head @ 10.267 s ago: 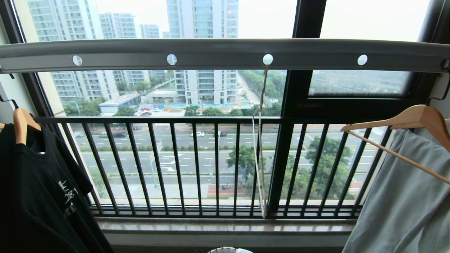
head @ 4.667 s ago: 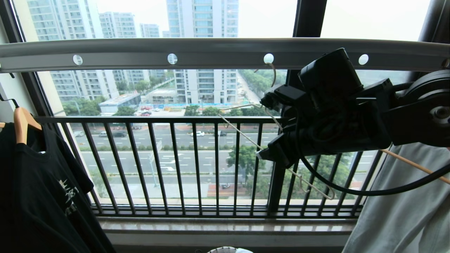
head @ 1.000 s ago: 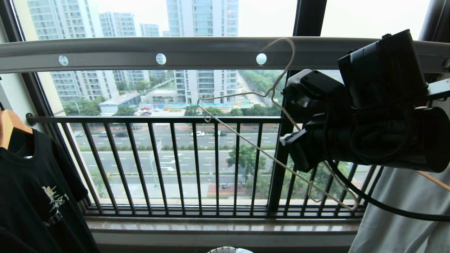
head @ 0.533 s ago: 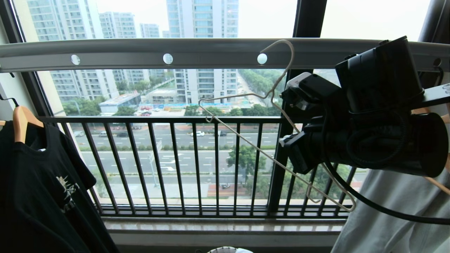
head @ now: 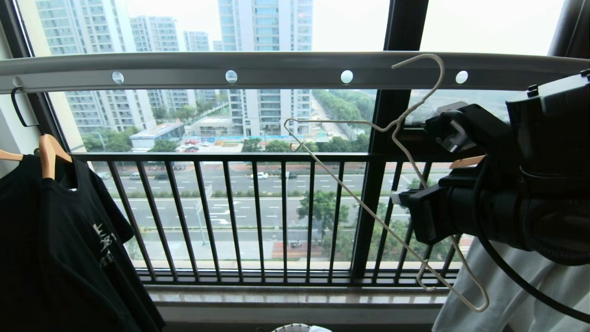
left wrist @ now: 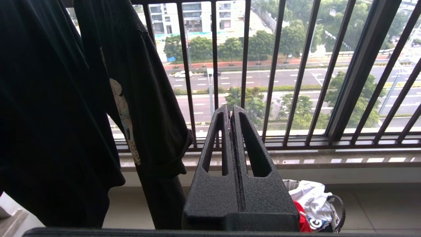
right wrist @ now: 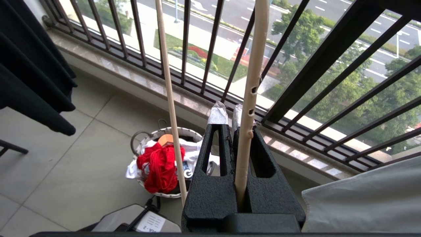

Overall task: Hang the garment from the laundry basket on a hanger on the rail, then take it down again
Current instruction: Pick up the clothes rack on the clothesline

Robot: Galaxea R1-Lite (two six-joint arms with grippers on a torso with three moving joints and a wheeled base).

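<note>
The right hand [head: 426, 182] is clamped on the hanger [head: 368, 205], its hook off the rail [head: 276, 69] above; the left hand [left wrist: 232, 113] is closed, empty.

hanger [head: 368, 203]: off rail [head: 276, 69] hole | right gripper [head: 417, 184]: carried it rightward, higher

You've got cream hanger [head: 368, 207], grey rail [head: 276, 69] w/ round holes, red garment [right wrist: 159, 166], black-barred railing [head: 258, 212].
</note>
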